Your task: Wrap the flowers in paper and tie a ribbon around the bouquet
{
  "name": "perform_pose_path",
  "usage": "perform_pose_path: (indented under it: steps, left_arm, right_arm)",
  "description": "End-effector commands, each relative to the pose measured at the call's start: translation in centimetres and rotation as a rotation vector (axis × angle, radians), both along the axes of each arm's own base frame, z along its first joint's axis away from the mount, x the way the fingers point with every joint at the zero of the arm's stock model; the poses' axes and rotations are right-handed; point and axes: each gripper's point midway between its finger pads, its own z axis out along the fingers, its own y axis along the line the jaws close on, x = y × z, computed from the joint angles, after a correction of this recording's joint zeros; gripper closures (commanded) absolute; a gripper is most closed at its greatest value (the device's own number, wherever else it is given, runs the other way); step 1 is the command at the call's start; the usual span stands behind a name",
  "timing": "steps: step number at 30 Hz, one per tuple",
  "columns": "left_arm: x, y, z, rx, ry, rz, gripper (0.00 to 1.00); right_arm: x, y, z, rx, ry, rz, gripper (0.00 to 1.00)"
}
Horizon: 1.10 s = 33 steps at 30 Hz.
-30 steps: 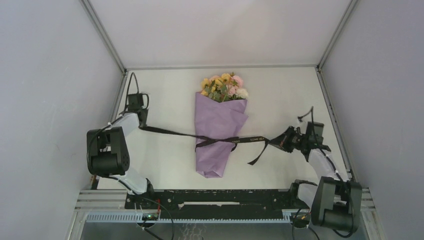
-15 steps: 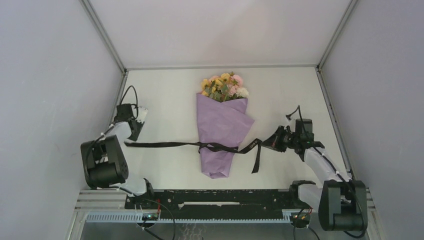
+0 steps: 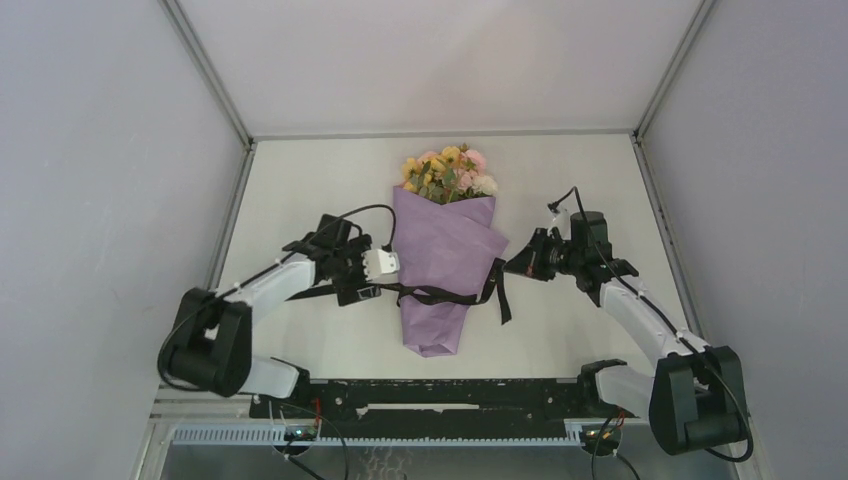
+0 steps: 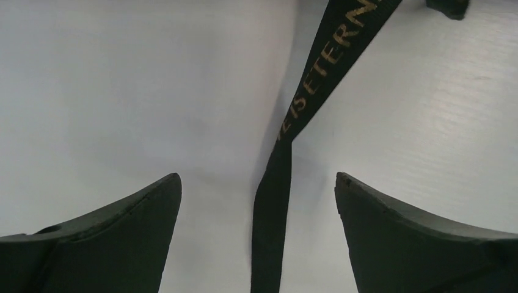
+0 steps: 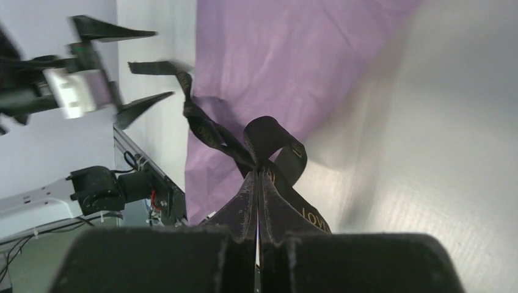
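Top view: the bouquet (image 3: 445,265) lies centred on the table (image 3: 300,180), the black ribbon (image 3: 440,294) crossing its lilac paper cone, with the left gripper (image 3: 388,266) just beside the cone's left edge and the right gripper (image 3: 510,267) at its right. Left wrist: jaws spread, the ribbon's lettered tail lying between them — close squarely on it before pulling. Right wrist: jaws pressed together on a loop of ribbon — pull both ends evenly and low, lest the cone drag.
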Motion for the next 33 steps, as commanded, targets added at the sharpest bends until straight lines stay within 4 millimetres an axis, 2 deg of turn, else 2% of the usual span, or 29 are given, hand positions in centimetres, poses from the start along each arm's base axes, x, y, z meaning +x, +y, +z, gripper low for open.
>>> perform_pose_path:
  steps: [1,4,6,11,13,14,24,27,29,30,31,32,33]
  left_arm:
    - [2.1,-1.3,-2.0,0.076,-0.032,-0.084,0.02]
    - [2.4,-1.7,-2.1,0.101,-0.028,-0.079,0.11]
    - [1.8,-2.0,-2.4,0.099,-0.004,-0.106,0.26]
    - [0.3,-2.1,-3.8,0.178,0.031,-0.131,0.69]
    - [0.4,-1.8,-3.9,0.186,0.041,-0.092,0.96]
    - [0.7,-1.8,-3.8,0.184,0.04,-0.066,0.99]
    - [2.5,-3.4,-0.6,0.028,-0.027,0.091,1.0]
    - [3.4,-3.6,0.3,0.011,-0.045,0.145,1.0]
    - [4.6,-3.2,1.0,0.021,-0.079,0.198,1.0]
    - [5.4,-2.6,1.3,0.031,-0.106,0.238,1.0]
    - [6.5,-0.9,1.6,0.059,-0.143,0.303,1.0]
    - [7.5,1.1,1.8,0.066,-0.162,0.378,1.0]
    - [8.2,3.4,1.8,0.072,-0.172,0.453,1.0]
  right_arm:
    - [1.2,1.0,4.7,0.04,-0.153,0.065,1.0]
    - [1.4,1.1,6.9,0.057,-0.222,0.08,1.0]
    - [1.3,1.3,7.9,0.074,-0.254,0.095,1.0]
    - [1.2,1.7,9.3,0.1,-0.308,0.136,1.0]
    - [1.2,2.0,9.5,0.109,-0.32,0.153,1.0]
    - [1.3,2.1,9.5,0.114,-0.324,0.159,1.0]
    - [1.5,3.2,9.0,0.116,-0.345,0.217,1.0]
    - [2.6,5.1,10.6,0.13,-0.407,0.247,1.0]
    - [4.8,5.4,12.5,0.123,-0.433,0.207,1.0]
    - [6.6,4.1,13.3,0.125,-0.438,0.127,1.0]
    - [8.5,1.5,13.5,0.142,-0.429,0.013,1.0]
    - [9.9,-1.6,13.6,0.184,-0.415,-0.113,1.0]
    - [10.7,-6.2,12.8,0.215,-0.403,-0.269,1.0]
